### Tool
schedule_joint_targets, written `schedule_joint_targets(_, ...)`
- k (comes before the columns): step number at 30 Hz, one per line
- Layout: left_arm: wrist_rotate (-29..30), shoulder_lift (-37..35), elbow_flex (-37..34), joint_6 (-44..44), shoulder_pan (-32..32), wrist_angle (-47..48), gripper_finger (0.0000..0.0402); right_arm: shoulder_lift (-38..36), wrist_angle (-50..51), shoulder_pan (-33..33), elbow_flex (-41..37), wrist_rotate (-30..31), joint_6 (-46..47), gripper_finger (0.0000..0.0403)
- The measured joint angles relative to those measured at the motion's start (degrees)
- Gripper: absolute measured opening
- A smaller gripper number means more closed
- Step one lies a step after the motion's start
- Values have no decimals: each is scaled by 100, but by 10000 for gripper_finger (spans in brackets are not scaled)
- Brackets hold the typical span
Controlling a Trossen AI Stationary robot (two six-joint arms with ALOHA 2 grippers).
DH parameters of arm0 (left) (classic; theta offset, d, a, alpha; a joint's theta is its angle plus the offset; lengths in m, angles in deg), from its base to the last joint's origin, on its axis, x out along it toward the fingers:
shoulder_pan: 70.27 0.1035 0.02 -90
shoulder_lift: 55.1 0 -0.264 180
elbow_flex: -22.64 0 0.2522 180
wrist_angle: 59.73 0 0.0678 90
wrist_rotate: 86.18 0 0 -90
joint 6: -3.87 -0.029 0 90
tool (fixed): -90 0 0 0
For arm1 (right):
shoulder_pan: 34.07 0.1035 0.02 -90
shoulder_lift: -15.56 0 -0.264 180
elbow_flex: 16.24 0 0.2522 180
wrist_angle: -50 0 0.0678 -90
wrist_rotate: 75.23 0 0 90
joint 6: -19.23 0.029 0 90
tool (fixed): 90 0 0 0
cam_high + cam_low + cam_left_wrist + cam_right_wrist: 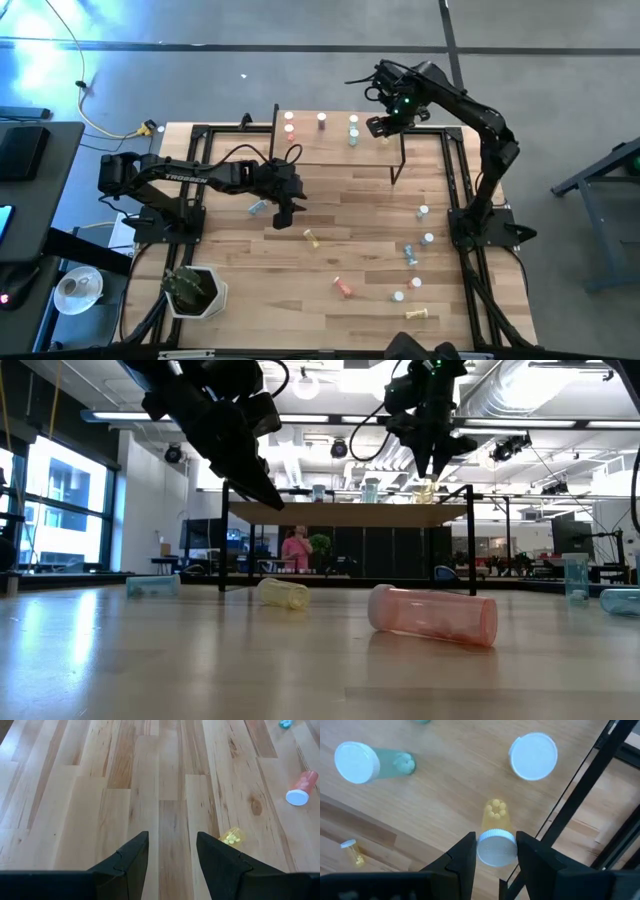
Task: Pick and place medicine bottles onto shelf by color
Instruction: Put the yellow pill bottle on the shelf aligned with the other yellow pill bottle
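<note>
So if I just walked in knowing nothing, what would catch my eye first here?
Probably the right gripper over the shelf, pinching a yellow bottle by its white cap beside bottles already standing there. Then the left gripper, open and empty above the table, with a fallen yellow bottle and a pink one lying nearby.

Bottles (pixel 343 287) lie scattered on the table (pixel 250 290); several stand on the shelf (pixel 335 148).

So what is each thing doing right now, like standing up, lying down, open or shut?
left gripper: open, empty, above the tabletop
right gripper: shut on the yellow bottle, over the shelf
green bottle: standing on the shelf
pink bottle: lying on its side on the tabletop
small yellow bottle: lying on its side
</note>
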Motion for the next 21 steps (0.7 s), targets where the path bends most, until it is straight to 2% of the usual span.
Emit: schedule_joint_targets(21,0,0,0,6,-2,20,158,108,-35,31,-4,-3,-213,126)
